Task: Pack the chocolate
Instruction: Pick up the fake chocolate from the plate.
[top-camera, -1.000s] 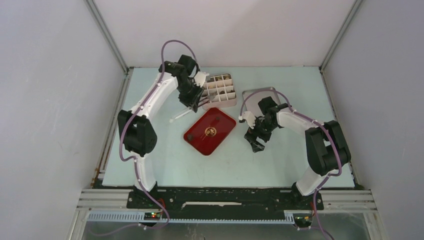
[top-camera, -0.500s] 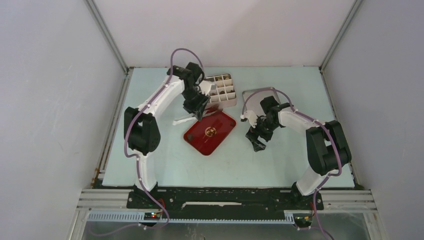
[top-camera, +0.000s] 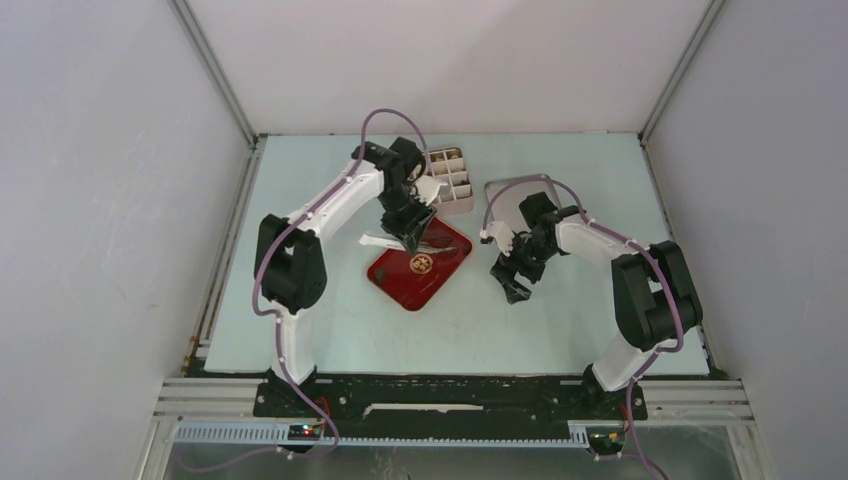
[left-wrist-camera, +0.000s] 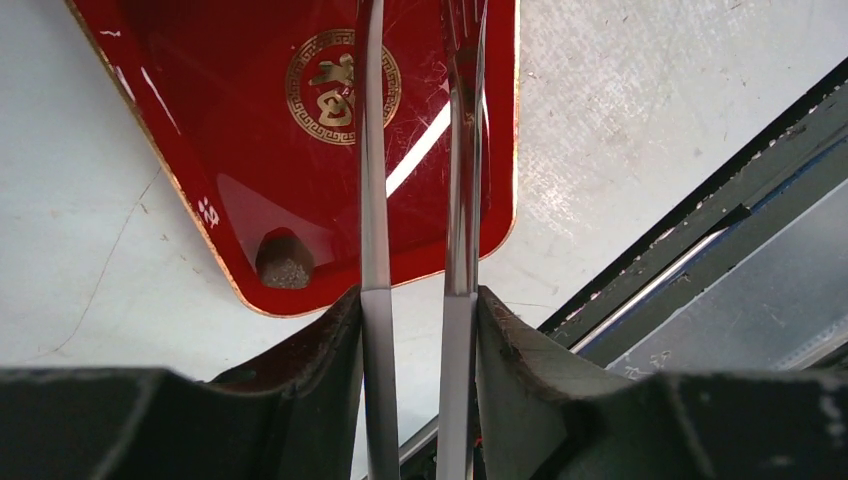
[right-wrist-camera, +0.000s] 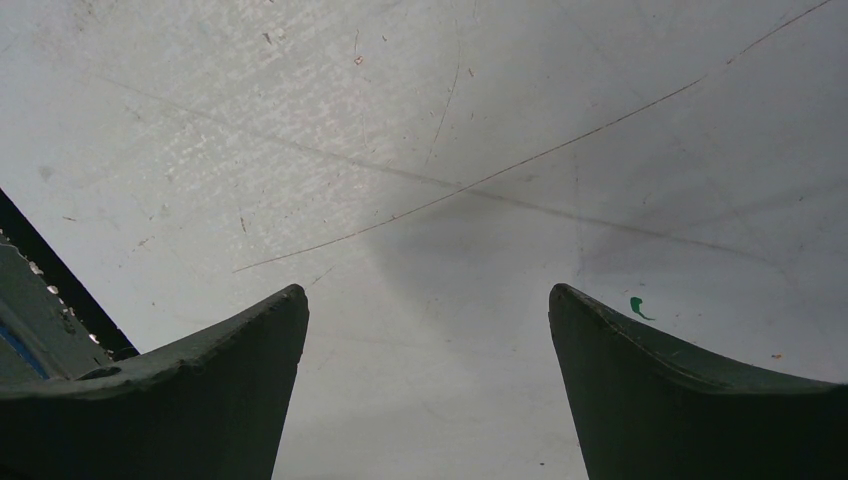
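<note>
L gripper (left-wrist-camera: 418, 300) clamps a pair of metal tongs (left-wrist-camera: 372, 200), fingers pressing both blades. The blades stand a bit apart; tips out of wrist view. Tongs reach over the red tray (left-wrist-camera: 200, 100) at mid table, just near of the divided box (top-camera: 455, 185). One brown choc piece (left-wrist-camera: 284, 265) sits in the tray corner closest to the gripper. Box contents too small to tell. R gripper (right-wrist-camera: 425, 330) is spread wide w/ nothing between, over bare table (top-camera: 350, 330) right of tray.

Left hand (left-wrist-camera: 418, 300) clamped; right hand (right-wrist-camera: 425, 300) spread wide.
</note>
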